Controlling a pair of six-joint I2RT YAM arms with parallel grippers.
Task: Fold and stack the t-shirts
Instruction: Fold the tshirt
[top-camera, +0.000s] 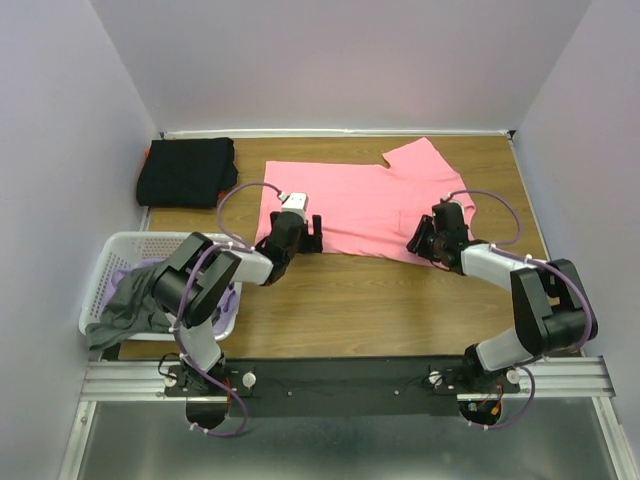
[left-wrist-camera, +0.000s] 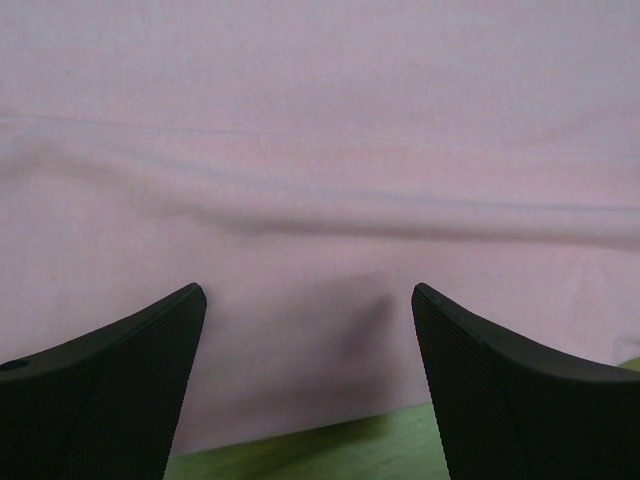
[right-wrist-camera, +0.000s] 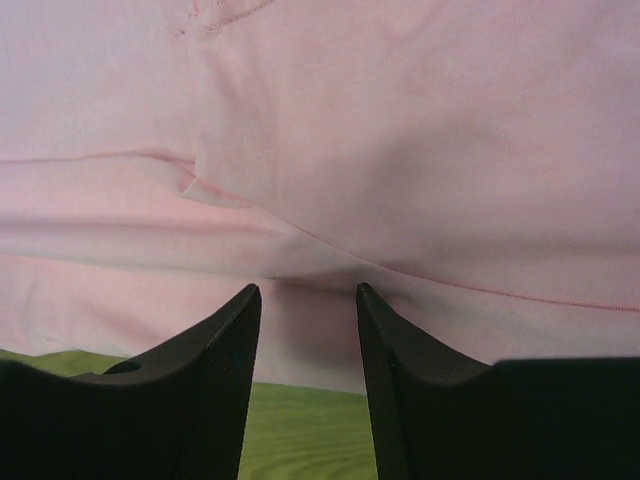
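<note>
A bright pink t-shirt (top-camera: 360, 205) lies spread flat on the wooden table, one sleeve pointing to the far right. My left gripper (top-camera: 305, 232) hovers at its near left hem, jaws wide open (left-wrist-camera: 307, 290) over the pink cloth (left-wrist-camera: 320, 150), nothing between them. My right gripper (top-camera: 425, 242) is at the shirt's near right edge. Its jaws stand partly open (right-wrist-camera: 306, 290) just over a fold in the pink cloth (right-wrist-camera: 400, 120), clamping nothing. A folded black t-shirt (top-camera: 187, 170) sits at the far left. A grey t-shirt (top-camera: 128, 305) and a lavender one (top-camera: 228, 300) are in the basket.
A white lattice laundry basket (top-camera: 125, 248) stands at the table's left edge beside the left arm. Bare wood (top-camera: 380, 300) stretches between the pink shirt and the arm bases. Walls close off the left, right and far sides.
</note>
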